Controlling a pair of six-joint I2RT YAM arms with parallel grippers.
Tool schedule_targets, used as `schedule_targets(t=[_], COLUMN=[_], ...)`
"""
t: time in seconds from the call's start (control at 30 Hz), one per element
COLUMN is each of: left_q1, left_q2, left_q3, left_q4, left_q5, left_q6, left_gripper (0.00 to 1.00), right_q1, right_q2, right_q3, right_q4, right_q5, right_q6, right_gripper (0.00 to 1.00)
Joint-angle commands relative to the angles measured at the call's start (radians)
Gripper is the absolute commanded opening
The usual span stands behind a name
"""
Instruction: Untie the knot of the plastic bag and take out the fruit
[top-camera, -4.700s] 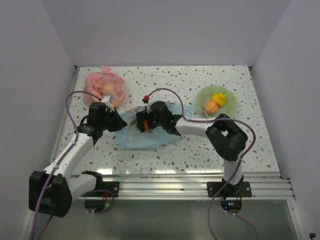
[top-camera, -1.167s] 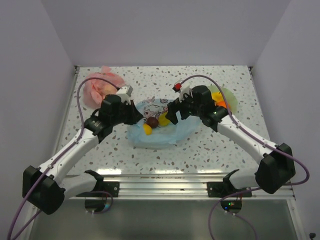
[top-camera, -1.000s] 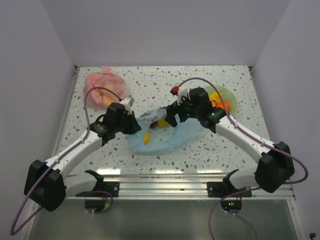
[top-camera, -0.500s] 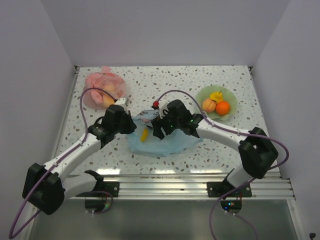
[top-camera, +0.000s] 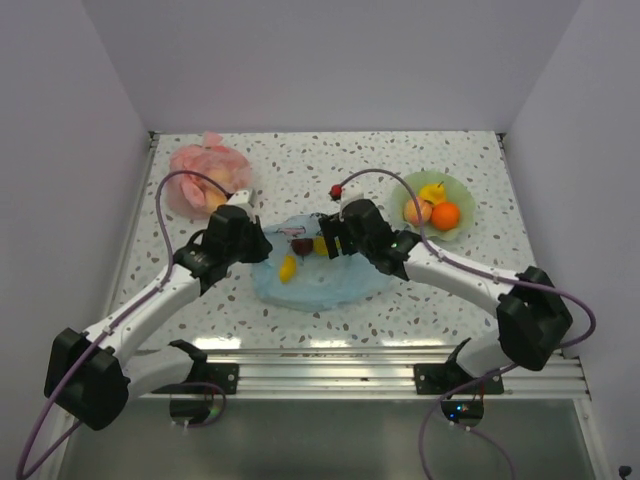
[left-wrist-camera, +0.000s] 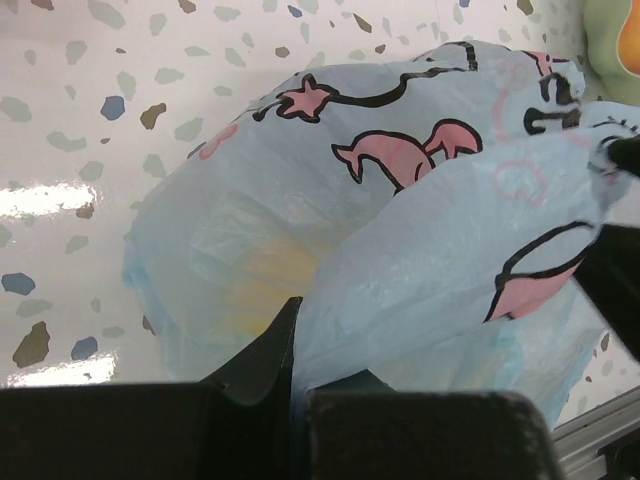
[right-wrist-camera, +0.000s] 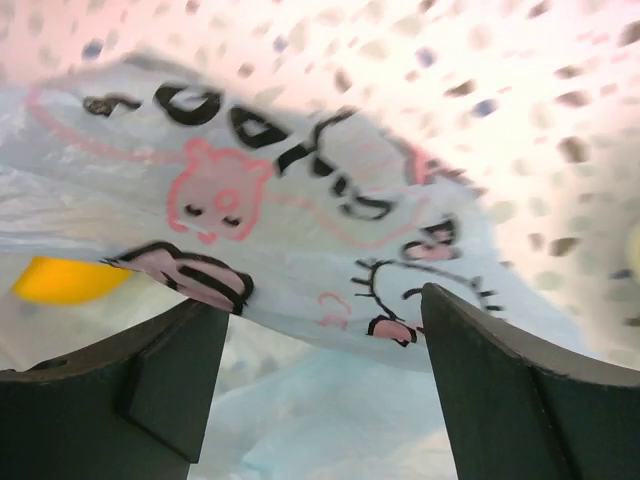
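Speckled terrazzo tabletop (top-camera: 400, 160) sits inside plain white walls. At left, the left gripper (top-camera: 253, 243) has its fingers pressed together on a fold of the thin, translucent light-blue plastic bag (top-camera: 330, 285), which lies crumpled mid-table between the arms. Small round toy fruit (top-camera: 287, 268), yellow and dark purple, show at its mouth. Over them hangs the right gripper (right-wrist-camera: 322, 305), fingers spread. Best, I judge: hold that fold taut, then lower around one fruit without snagging film, carrying it to the pale green plate (top-camera: 445, 233) at right

Black lettering (right-wrist-camera: 290, 165) on the plastic bag (right-wrist-camera: 320, 400) (blurred, tilted) cannot be read.
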Motion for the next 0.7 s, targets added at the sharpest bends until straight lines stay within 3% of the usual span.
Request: schedule_targets(t=[0.0,0.1,0.23,0.3,0.47,0.67], left_q1=[0.0,0.0,0.0,0.0,0.0,-0.002], left_q2=[0.001,0.015,0.032,0.034,0.035,0.055], left_q3=[0.047,0.056,0.069,0.072,0.075,0.136], left_q4=[0.01,0.015,0.021,0.021,0.01,0.026], left_q5=[-0.029,-0.02,-0.007,-0.007,-0.009,0.013], left_q6=[-0.015,-0.02,-0.03,-0.029,-0.027,-0.023], left_gripper=[0.0,0.0,0.0,0.0,0.0,0.0], right_q1=[-0.006,-0.005,0.01,0.033,0.095,0.095], right_q2=[-0.124,-0.185,-0.21,-0.186,-0.118,0.035], right_q3=[0.094,0.114,0.101,0.086,0.006,-0.073], right_q4=[-0.056,-0.047,-0.036,-0.04,0.062,0.254], right_q5=[0.311,0.261,-0.113,-0.21,-0.329,-0.343], right_q6=[-0.005,-0.046,-0.068,-0.048,0.004,0.088], right_gripper=[0.81,0.81,0.79,0.77,0.7,0.67])
